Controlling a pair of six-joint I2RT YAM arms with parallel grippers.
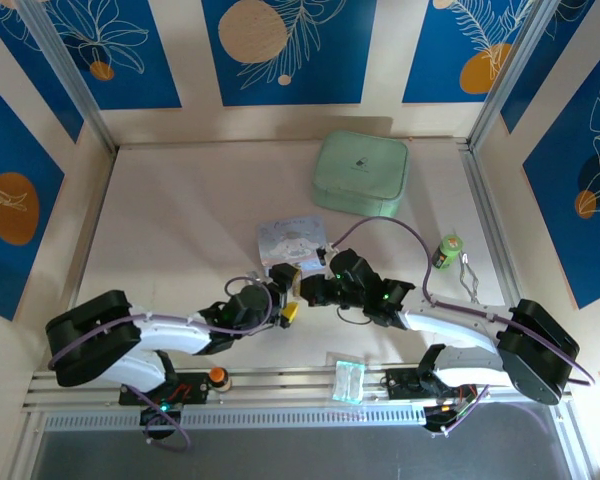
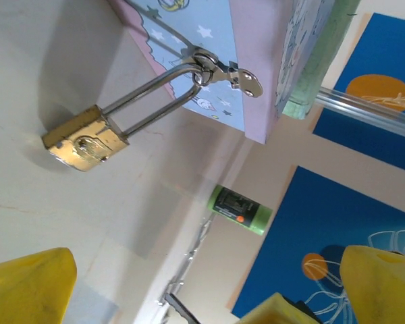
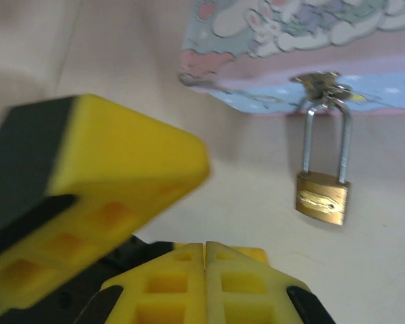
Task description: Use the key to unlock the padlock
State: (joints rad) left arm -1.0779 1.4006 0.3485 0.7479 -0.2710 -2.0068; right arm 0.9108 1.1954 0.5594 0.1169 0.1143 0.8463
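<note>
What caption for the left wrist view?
Brass padlock shackled to the blue tin's hasp, body resting on the table, left hand's yellow fingers apart.

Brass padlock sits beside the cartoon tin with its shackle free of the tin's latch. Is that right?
Not quite. The brass padlock is beside the cartoon tin, but its shackle passes through the tin's latch rather than being free of it. The left wrist view shows this.

Padlock on hasp of tin
</note>
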